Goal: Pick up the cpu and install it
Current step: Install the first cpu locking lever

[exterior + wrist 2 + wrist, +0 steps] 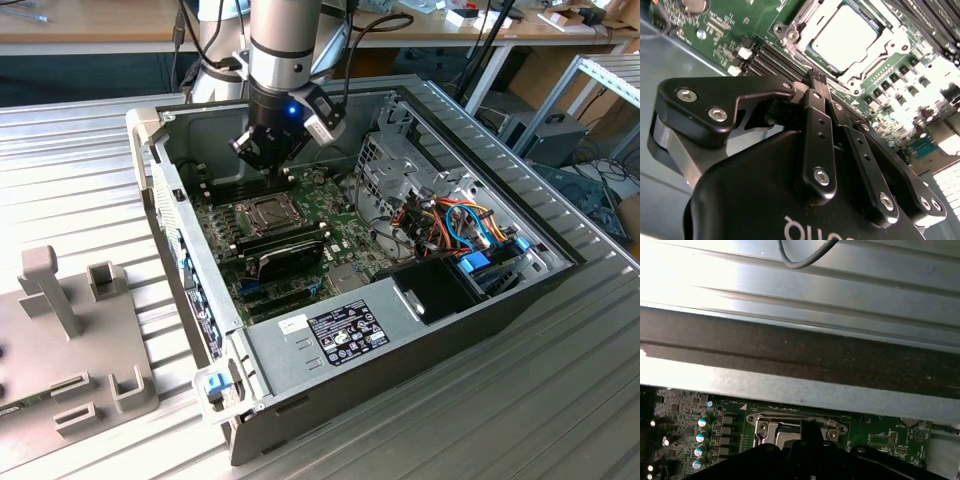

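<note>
Black linkages and screw heads of the hand crowd the second wrist view, its two fingers pressed together with nothing between them, their tips hanging just above the green motherboard.

On the ribbed metal counter lies the open computer case, on its side with the board facing up. The arm reaches down into the case from above, near its far wall. A grey plastic fixture with slots and upright posts stands on the counter at the exterior view's left, well apart from the case.

Inside the case, a metal drive cage sits toward the exterior view's right, with a bundle of orange, blue and red cables beside it. A long black expansion card lies across the board, just in front of the socket.

The cpu sits flat inside the socket, its pale metal top facing up, and the hinged metal frame surrounds it. The hand is close over the board right beside the socket, apart from the chip. In the first wrist view the socket's frame shows just past the fingertips, below the case's metal wall.
</note>
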Tool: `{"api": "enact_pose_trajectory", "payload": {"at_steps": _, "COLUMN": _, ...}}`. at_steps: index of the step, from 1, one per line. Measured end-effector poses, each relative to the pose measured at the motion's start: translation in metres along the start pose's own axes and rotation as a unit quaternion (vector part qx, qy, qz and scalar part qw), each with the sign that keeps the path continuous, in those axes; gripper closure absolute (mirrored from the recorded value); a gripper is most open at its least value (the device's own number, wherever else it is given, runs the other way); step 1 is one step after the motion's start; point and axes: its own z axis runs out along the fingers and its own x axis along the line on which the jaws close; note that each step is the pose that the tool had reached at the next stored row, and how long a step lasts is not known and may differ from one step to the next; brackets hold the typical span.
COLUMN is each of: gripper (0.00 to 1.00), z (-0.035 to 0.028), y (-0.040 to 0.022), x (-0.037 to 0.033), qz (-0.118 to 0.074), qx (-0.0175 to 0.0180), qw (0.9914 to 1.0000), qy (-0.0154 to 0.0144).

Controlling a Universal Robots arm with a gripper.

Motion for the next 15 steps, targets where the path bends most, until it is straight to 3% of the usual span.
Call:
{"api": "enact_pose_trajectory", "payload": {"at_steps": 4, "gripper": 0.89, "z": 0.0000, "y": 0.0000, "x": 0.0000, "qz": -0.045, "qx": -0.0025, "qw": 0.99898, "qy": 0.0003}}
{"api": "enact_pose_trajectory", "payload": {"at_steps": 8, "gripper": 0.89, "z": 0.0000, "y": -0.0001, "x": -0.0002, "qz": -0.051, "qx": -0.0028, "qw": 0.99868, "qy": 0.0004}}
{"api": "enact_pose_trajectory", "payload": {"at_steps": 10, "gripper": 0.89, "z": 0.0003, "y": -0.0001, "x": -0.0002, "qz": -0.043, "qx": -0.0024, "qw": 0.99909, "qy": 0.0003}}
{"api": "enact_pose_trajectory", "payload": {"at_steps": 12, "gripper": 0.89, "z": 0.0009, "y": -0.0001, "x": -0.0001, "qz": -0.022, "qx": -0.0012, "qw": 0.99975, "qy": 0.0002}}
{"api": "enact_pose_trajectory", "payload": {"at_steps": 15, "gripper": 0.89, "z": 0.0024, "y": -0.0001, "x": 0.0000, "qz": 0.008, "qx": 0.0005, "qw": 0.99997, "qy": -0.0001}}
